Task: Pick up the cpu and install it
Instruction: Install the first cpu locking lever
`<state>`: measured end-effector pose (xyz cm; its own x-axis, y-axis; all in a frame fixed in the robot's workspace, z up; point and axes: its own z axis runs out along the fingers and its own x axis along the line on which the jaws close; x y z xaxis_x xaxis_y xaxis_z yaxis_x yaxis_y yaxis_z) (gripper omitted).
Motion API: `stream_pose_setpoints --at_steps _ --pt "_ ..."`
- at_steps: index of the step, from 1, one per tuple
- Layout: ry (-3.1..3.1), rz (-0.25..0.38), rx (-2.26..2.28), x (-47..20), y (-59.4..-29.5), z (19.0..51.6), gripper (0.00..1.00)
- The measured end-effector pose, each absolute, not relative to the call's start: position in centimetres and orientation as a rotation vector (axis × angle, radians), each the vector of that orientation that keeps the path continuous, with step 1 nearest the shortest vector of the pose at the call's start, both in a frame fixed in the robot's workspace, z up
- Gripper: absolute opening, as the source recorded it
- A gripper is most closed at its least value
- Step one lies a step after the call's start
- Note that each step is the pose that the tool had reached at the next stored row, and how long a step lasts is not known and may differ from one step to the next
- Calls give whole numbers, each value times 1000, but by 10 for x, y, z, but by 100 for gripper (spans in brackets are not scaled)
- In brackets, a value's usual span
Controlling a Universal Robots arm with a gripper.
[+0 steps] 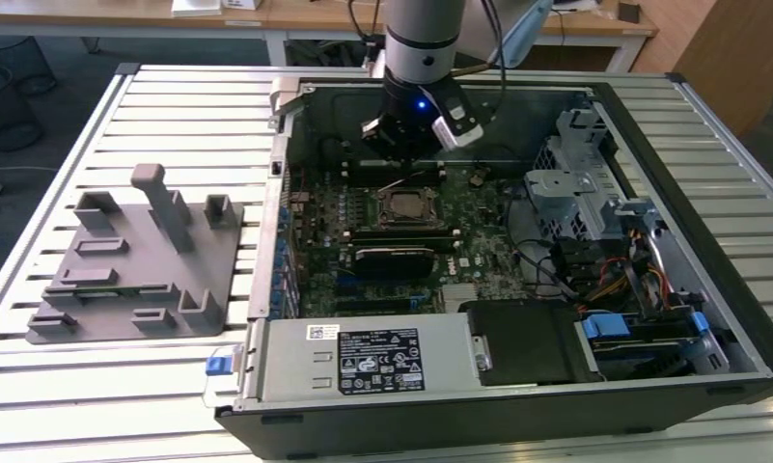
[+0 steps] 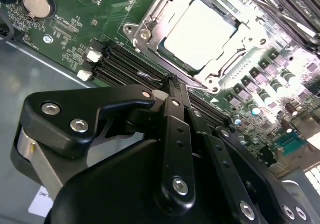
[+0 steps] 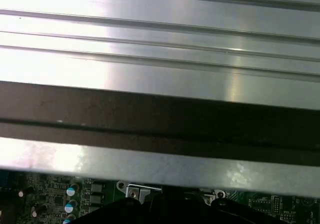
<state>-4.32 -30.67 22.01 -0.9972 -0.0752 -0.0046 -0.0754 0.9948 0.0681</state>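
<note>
The cpu (image 2: 200, 31), a flat silver square, lies inside the metal-framed socket (image 2: 145, 31) on the green motherboard. In the exterior view the cpu (image 1: 403, 205) sits mid-board in the open computer case. My gripper (image 2: 172, 81) hovers a little above the board beside the socket, over the black memory slots (image 2: 125, 64). Its two black fingers meet at the tips, shut, with nothing between them. From the exterior view the gripper (image 1: 405, 145) hangs just behind the socket, near the case's back wall.
A grey moulded fixture (image 1: 142, 260) stands on the slatted table at the exterior view's left. Inside the case are a power supply (image 1: 360, 357) in front, a drive cage (image 1: 579, 183) and cables (image 1: 593, 280) on the right. The case wall (image 3: 160, 116) runs close by.
</note>
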Motion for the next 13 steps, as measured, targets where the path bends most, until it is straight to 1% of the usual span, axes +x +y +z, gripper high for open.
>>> stream_pose_setpoints --at_steps 13 --pt "3136 107 -118 -33 -306 212 11"
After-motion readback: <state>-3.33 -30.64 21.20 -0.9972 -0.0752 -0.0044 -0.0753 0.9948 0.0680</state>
